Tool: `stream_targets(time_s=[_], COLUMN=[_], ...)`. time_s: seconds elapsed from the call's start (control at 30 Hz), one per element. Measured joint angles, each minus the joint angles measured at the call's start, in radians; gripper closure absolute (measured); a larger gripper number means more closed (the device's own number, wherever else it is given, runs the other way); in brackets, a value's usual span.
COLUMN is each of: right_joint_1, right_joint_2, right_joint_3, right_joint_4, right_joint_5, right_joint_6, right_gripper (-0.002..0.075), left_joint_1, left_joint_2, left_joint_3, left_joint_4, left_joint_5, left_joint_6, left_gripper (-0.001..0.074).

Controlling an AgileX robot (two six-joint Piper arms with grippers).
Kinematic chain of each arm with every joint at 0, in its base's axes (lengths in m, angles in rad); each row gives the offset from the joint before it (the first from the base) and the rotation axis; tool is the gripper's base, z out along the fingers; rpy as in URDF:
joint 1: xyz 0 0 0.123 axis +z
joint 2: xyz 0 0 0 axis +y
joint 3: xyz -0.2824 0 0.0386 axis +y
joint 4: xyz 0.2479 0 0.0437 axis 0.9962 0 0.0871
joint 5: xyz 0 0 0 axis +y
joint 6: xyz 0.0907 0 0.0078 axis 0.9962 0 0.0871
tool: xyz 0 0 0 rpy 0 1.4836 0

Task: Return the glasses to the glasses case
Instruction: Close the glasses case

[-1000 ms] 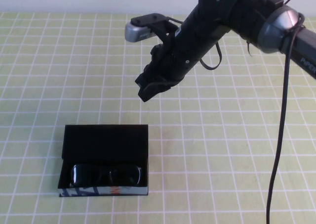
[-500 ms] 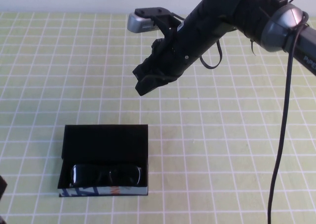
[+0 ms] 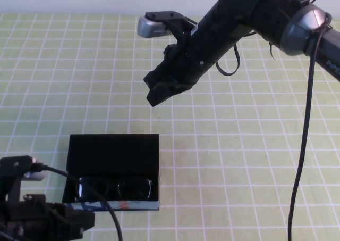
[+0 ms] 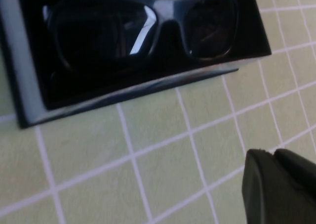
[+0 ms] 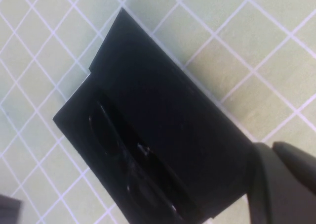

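The glasses [image 3: 116,188] are lying inside the open glasses case [image 3: 113,154] near the tabletop's [image 3: 239,161] front-left. My right gripper [image 3: 159,92] is hovering clenched and empty above mid-table. My left gripper [image 3: 79,221] is sitting at the front-left corner beside the case; it is shut and empty.

Glossy plastic glasses [image 4: 148,31] in matt black glasses case [image 3: 114,156]

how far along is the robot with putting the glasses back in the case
Done: the black thick-framed glasses lie inside the open black rectangular hinged case. In hand: nothing; the right gripper hangs shut and empty above the table beyond the case, and the left gripper is low at its near-left corner, apparently shut. Left: probably closing the lid.
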Motion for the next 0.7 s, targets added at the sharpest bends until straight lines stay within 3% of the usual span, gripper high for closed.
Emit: stream_targets(time_s=[0.2, 0.5, 0.7], right_joint_1=[0.000, 0.000, 0.000], right_joint_2=[0.000, 0.034, 0.068], right_joint_3=[0.000, 0.000, 0.000], right_joint_4=[-0.010, -0.010, -0.006], right_joint_5=[0.000, -0.017, -0.077], right_joint_6=[0.017, 0.020, 0.022], right_gripper=[0.0737, 0.0737, 0.0737], left_joint_1=[0.000, 0.000, 0.000], left_joint_2=[0.225, 0.421, 0.482], left_joint_3=[-0.009, -0.013, -0.017], left_joint_4=[-0.281, -0.526, -0.595], left_joint_5=[-0.010, -0.001, -0.001], left_joint_6=[0.339, 0.631, 0.715], left_gripper=[0.0738, 0.0738, 0.0738])
